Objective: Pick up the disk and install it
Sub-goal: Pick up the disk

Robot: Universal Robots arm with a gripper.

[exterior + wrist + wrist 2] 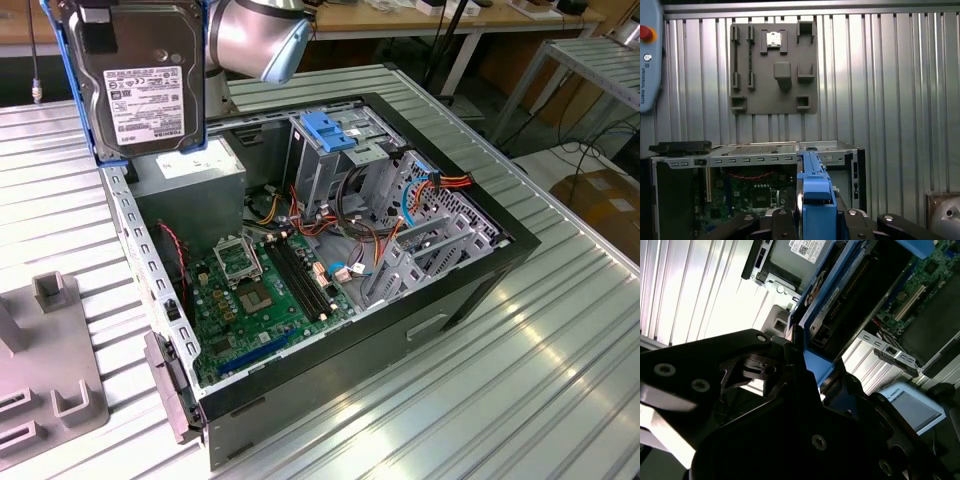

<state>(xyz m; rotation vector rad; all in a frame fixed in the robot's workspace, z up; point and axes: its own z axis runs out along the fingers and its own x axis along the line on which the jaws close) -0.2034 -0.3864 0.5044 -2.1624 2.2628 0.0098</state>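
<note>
- The gripper [816, 222] was clamped on the disk [140, 80]. In the first wrist view, its black fingers [781, 222] sat on either side of the disk's blue bracket, which was seen edge-on.
- In the exterior view the disk hung upright in the air with its white label facing the camera. It was at the exterior view's left, above the far corner of the open computer case [330, 385] and clear of it.
- The grey power supply [190, 180] lay directly below the held disk, inside the case.
- The arm's silver joint [260, 35] sat just beside the disk, on the exterior view's right.
- The case lay on its side on the ribbed metal table [520, 390], with the green motherboard [260, 290] exposed.
- A blue clip [330, 130] sat on top of the drive cage at the far side of the case, apart from the disk.
- A grey fixture plate [50, 370] lay on the table at the exterior view's left of the case.
- In the second wrist view, the bracket's blue edge ran between the gripper's black parts.
</note>
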